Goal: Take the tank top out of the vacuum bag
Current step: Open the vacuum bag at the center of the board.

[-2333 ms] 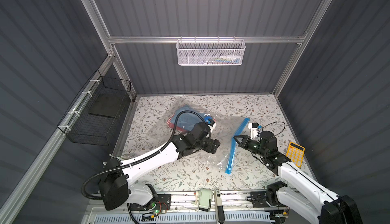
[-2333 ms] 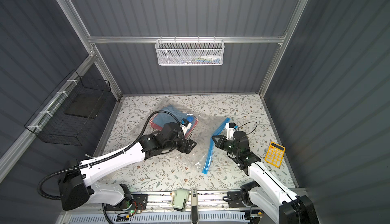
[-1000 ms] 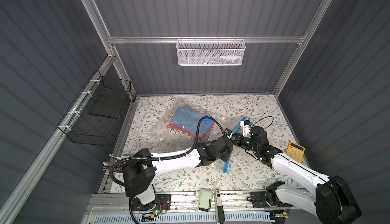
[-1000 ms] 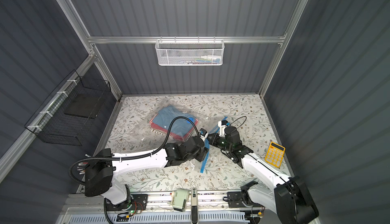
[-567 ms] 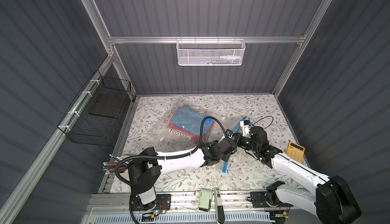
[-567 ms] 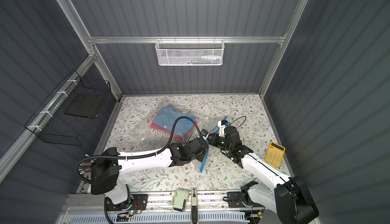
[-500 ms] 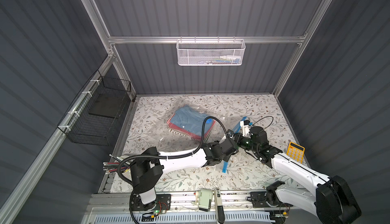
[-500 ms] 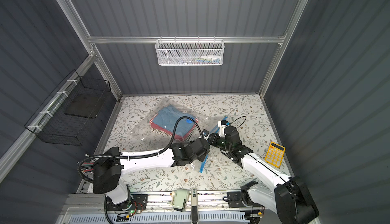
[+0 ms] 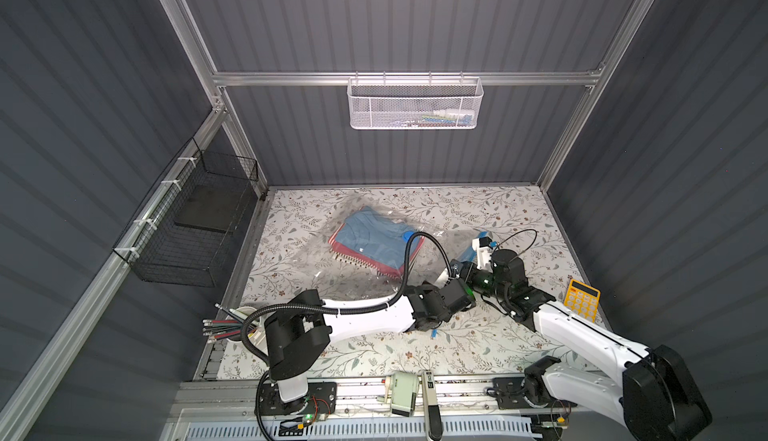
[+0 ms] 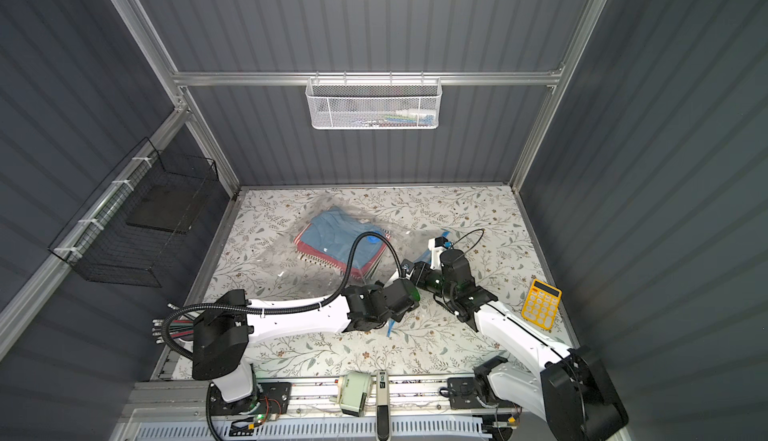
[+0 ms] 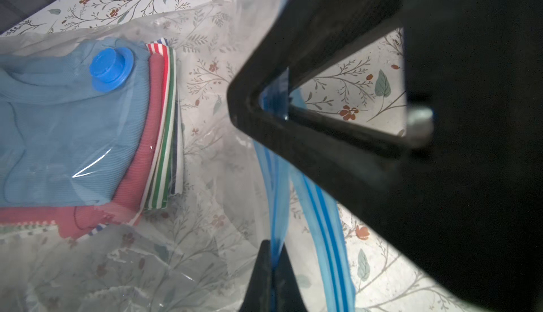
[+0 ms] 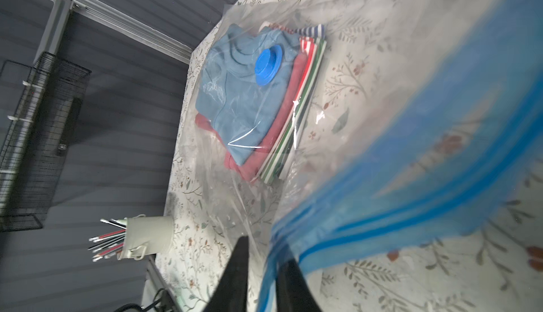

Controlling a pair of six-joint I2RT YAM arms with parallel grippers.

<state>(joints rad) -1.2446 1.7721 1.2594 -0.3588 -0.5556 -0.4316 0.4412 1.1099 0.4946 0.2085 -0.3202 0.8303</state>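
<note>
Blue plastic zip strip (image 11: 320,207) runs front to back, right of the middle of the flower-printed tabletop (image 9: 457,347), and both claws meet on it. The left gripper (image 11: 271,269) stood open a second ago while it reached in, and it has now pinched tight on one fold of that strip; the right gripper (image 12: 261,266) was clamped on the strip until a moment ago, and it now shows a narrow gap between its fingers with the blue edge running through it, so it looks to be letting go. I read this as a handover; the left takes over the hold so that the right is free to seek the opposite lip. In the left wrist view the strip splits into two bands beyond the pinch, which suggests the mouth is parted there, though how far I cannot tell. To the left of the strip the large clear crinkly vacuum bag (image 9: 332,260) lies flat on the table; inside it, toward the back, sits a folded stack of clothes (image 9: 370,239), light blue ribbed on top, red and striped beneath, with the round blue valve cap (image 11: 111,69) over it. The tank top is presumably in that stack; nothing is out of the bag yet.
</note>
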